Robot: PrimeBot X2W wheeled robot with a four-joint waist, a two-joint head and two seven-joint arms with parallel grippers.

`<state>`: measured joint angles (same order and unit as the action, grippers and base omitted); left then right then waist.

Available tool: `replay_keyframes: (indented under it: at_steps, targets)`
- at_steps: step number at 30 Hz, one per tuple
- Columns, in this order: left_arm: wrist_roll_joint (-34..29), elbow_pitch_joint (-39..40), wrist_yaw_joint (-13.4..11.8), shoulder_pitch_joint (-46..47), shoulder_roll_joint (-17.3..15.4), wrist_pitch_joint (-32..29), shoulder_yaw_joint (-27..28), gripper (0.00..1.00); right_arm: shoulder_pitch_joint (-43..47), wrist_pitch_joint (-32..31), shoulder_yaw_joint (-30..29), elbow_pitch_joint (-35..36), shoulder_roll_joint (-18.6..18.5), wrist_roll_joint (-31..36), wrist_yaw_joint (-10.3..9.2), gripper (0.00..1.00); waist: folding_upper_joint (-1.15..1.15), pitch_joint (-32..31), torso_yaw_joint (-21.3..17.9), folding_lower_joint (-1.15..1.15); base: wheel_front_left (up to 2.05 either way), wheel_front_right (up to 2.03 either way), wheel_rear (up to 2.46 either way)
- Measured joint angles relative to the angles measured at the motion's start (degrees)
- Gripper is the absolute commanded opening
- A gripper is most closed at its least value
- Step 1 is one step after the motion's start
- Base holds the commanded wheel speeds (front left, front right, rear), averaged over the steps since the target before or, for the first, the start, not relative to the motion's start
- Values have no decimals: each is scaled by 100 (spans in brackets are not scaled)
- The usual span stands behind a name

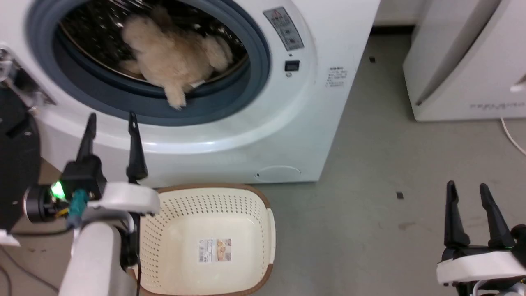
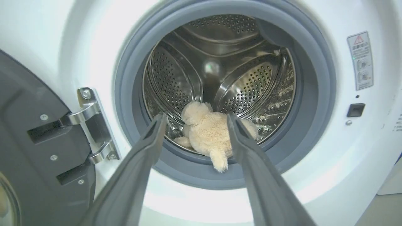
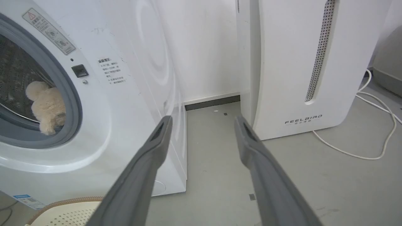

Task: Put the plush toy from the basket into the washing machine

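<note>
Grey floor (image 1: 370, 176) (basket (image 1: 172, 230) beside washing machine (image 1: 287, 123))

Upper left of head view: washing machine (image 1: 254, 135), door (image 1: 16, 164) open at left edge. In drum (image 2: 220, 62), at front lip: plush toy (image 1: 172, 53), one limb hanging over gasket (image 1: 230, 102). Bottom centre, just below machine: basket (image 1: 269, 230) on floor (image 1: 370, 164). Lower left, between basket and porthole: left gripper (image 1: 111, 116). Lower right, well apart: right gripper (image 1: 467, 186). Upper right: second appliance (image 1: 464, 74), cable (image 1: 511, 135) beside it.
</note>
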<state>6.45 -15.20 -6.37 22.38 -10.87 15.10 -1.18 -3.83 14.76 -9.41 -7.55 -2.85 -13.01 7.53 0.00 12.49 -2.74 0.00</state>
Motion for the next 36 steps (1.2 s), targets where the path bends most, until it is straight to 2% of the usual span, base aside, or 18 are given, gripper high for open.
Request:
replay_keyframes:
  at_steps: [6, 12, 22, 28, 29, 36]
  targets:
    - [-214, 485, 115, -689, 285, 0, 55, 100, 241, -1, 231, 399, 1, 350, 1, 100, 0, -378, 212, 0, 0, 0, 0]
    - [-420, 680, 175, -1355, 417, 0, 25, 100, 438, 0, 399, 793, -1, 602, 0, 100, 0, -773, 417, 0, 0, 0, 0]
    - [-436, 787, 354, -2108, 541, 0, -135, 100, 771, -1, 460, 1023, 0, 648, 1, 100, 0, -1201, 534, -1, 0, 0, 0]
    - [-422, 816, 428, -2194, 631, 0, -156, 100, 867, -1, 453, 1018, 0, 580, 1, 100, 0, -1263, 574, -1, 0, 0, 0]
    - [-416, 816, 438, -2204, 635, 0, -154, 0, 867, -1, 450, 1016, 0, 581, 1, 0, 0, -1261, 576, -1, 0, 0, 0]
    - [-417, 813, 437, -2204, 637, -32, -153, 0, 860, -14, 460, 1014, 0, 581, 1, 0, 0, -1263, 567, 0, 0, 0, 0]
